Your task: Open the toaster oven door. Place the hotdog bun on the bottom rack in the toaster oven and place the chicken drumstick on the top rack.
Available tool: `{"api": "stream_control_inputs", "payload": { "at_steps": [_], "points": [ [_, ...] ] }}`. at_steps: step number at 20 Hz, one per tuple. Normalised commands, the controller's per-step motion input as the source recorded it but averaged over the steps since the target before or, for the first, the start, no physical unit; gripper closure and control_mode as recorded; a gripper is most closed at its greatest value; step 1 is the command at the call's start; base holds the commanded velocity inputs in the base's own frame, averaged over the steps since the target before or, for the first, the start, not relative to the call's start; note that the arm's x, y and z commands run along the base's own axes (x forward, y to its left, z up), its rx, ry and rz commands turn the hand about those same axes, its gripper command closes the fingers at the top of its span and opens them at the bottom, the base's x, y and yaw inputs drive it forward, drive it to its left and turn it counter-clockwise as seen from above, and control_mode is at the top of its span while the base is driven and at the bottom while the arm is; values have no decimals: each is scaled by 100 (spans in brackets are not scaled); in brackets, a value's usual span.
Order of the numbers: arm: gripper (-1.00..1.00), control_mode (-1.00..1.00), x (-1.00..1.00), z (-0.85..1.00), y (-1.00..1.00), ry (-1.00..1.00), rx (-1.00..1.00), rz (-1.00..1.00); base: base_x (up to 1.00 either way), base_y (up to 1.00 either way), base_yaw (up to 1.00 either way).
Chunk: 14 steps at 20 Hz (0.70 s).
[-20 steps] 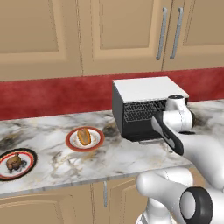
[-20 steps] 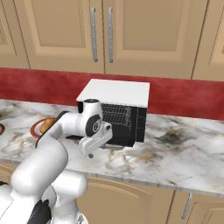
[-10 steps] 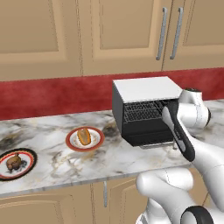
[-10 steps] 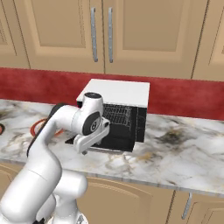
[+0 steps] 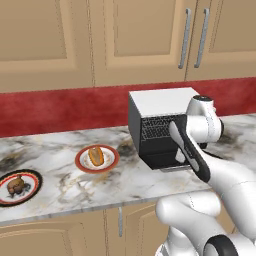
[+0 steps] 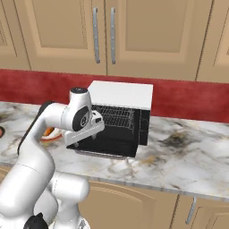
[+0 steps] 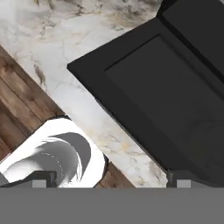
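Observation:
The black toaster oven [image 5: 150, 131] with a white top stands on the counter, wire racks [image 6: 114, 118] showing inside. Its toaster oven door [image 6: 105, 146] lies folded down nearly flat in front. My gripper [image 6: 77, 139] hangs above the door's front edge, pointing down. In the hand view my gripper [image 7: 113, 178] is open, with the door [image 7: 175, 105] under it and nothing between its tips. To the left, the hotdog bun [image 5: 96, 156] lies on a red-rimmed plate [image 5: 82, 163]. The chicken drumstick [image 5: 16, 185] sits on a dark plate [image 5: 31, 176] further left.
The marble counter [image 5: 60, 150] runs along a red backsplash under wooden wall cabinets [image 5: 140, 40]. Its front edge is close below the hand [image 7: 65, 109]. More counter stretches to the right of the oven [image 6: 188, 143].
The hand has pulled back and up from the door's edge and its jaws have spread wider. The door now lies mostly lowered.

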Motion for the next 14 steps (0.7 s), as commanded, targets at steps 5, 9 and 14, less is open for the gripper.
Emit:
{"api": "stream_control_inputs", "payload": {
  "at_steps": [5, 9, 14],
  "points": [
    [-100, -100, 33, -38, 4, 0, 0, -33, 0, 0, 0],
    [-100, -100, 9, -54, -8, 0, 0, -25, 0, 0, 0],
    [-100, -100, 12, -52, -12, 0, 0, -20, 0, 0, 0]
  ]
}}
